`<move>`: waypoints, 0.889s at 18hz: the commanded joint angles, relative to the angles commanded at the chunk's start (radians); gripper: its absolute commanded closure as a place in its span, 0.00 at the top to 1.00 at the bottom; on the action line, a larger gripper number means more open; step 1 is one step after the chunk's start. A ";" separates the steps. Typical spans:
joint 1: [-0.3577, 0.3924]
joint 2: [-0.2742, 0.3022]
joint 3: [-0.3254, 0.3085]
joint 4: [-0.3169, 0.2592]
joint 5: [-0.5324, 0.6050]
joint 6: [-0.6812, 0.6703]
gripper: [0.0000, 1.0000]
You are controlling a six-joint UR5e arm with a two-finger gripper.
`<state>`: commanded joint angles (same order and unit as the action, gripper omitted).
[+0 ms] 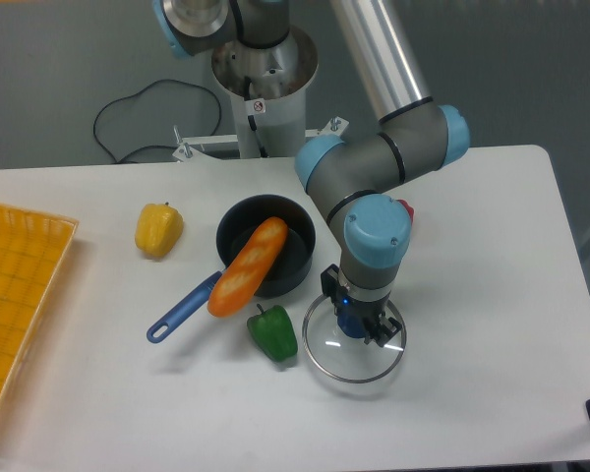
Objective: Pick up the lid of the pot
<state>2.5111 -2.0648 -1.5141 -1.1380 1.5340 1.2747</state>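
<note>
My gripper (pixel 358 307) points down over the right half of the table, its two fingers shut around the blue knob of the clear glass pot lid (pixel 352 380). The lid, round with a thin pale rim, seems held just off the surface; the size of the gap beneath it is hard to tell. Part of the knob is hidden by the fingers.
Left of the lid lies a green pepper (pixel 272 333). Behind it, a black pan (pixel 234 224) with a blue handle (pixel 184 309) holds an orange-brown loaf (pixel 249 267). A yellow pepper (pixel 159 230), a yellow-orange bin (pixel 25 265) and a partly hidden red object (pixel 406 207) are also there.
</note>
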 joint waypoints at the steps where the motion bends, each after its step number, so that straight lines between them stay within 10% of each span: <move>1: 0.000 0.008 0.006 -0.020 0.000 0.000 0.56; 16: -0.035 0.097 -0.001 -0.089 -0.049 0.000 0.56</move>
<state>2.4759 -1.9681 -1.5156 -1.2272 1.4849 1.2747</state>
